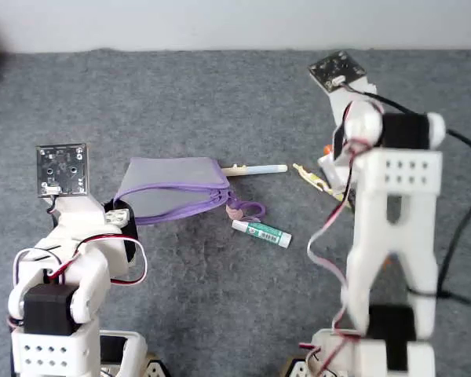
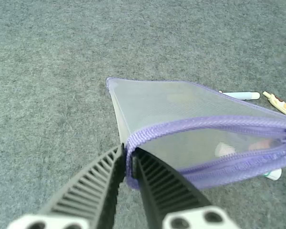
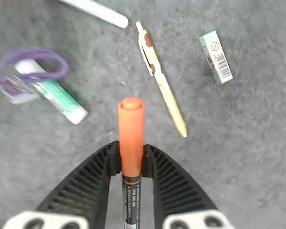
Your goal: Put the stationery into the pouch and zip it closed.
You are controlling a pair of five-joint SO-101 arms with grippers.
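Left of centre in the high view, the pouch (image 1: pixel 169 188) is pinched at one corner by the left tool (image 2: pixel 127 160), seemingly to steady its mouth; an orange marker (image 3: pixel 131 119) is clamped in the right tool (image 3: pixel 131 151), presumably for insertion.

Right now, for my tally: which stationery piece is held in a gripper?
The orange marker, clamped in the right gripper; the cream brown-spotted pen, green-and-white tube, white pen and mint boxed eraser lie loose on the grey carpet.
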